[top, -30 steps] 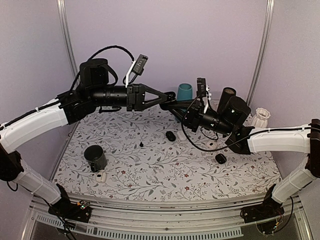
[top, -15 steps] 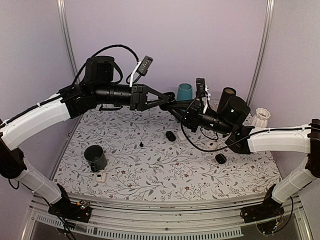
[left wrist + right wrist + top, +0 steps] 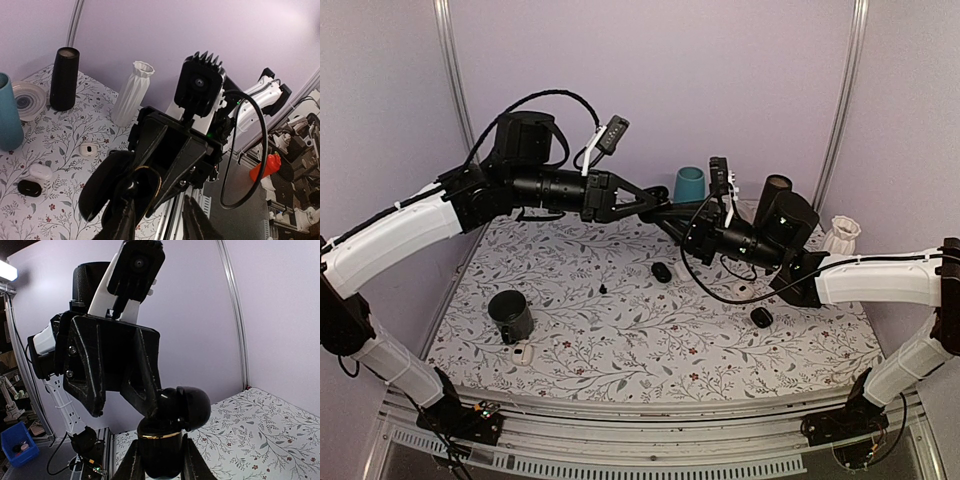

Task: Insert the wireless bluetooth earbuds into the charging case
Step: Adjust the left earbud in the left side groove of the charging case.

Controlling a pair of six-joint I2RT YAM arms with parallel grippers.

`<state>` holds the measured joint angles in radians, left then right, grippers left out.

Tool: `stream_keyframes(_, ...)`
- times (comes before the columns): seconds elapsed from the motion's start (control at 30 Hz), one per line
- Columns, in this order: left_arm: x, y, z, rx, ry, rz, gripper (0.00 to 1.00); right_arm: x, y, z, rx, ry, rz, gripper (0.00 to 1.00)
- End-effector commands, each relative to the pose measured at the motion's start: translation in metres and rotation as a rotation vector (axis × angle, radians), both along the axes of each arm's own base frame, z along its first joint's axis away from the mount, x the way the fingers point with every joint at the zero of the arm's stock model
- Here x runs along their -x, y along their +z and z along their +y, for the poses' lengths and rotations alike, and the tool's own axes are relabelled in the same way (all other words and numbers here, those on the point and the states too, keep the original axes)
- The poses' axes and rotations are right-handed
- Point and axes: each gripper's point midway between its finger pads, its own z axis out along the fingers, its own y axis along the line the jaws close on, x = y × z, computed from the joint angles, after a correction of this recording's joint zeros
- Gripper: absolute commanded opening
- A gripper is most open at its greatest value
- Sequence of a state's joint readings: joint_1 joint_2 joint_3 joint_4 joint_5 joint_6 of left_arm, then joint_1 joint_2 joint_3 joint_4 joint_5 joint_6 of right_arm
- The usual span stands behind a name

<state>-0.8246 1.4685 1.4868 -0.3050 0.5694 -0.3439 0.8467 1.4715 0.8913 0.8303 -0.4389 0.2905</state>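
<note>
My right gripper is shut on the charging case, a glossy black case with a gold rim, and holds it upright in the air with its lid swung open. My left gripper is open, and one of its fingers reaches down to the case's mouth. In the top view both grippers meet above the back of the table, left and right. One tiny black earbud lies on the table. I cannot see inside the case, and the other earbud is hidden.
On the floral table stand a black cup, a teal cup, a black cylinder and a white vase. Black pods and a white pod lie around.
My left arm has shifted a little to the right, its fingers staying at the case. The right arm has hardly moved.
</note>
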Motion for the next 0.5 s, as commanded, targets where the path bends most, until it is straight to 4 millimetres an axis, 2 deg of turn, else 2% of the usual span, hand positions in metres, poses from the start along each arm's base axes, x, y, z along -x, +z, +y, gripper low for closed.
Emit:
stream_keyframes(0.0, 0.003, 0.009, 0.000, 0.001, -0.007, -0.032, 0.34, 0.006, 0.026, -0.003, -0.048, -0.002, -0.051, 0.03)
stream_keyframes(0.47, 0.013, 0.030, 0.007, 0.063, -0.027, -0.074, 0.34, 0.005, 0.029, -0.002, -0.063, 0.008, -0.022, 0.03)
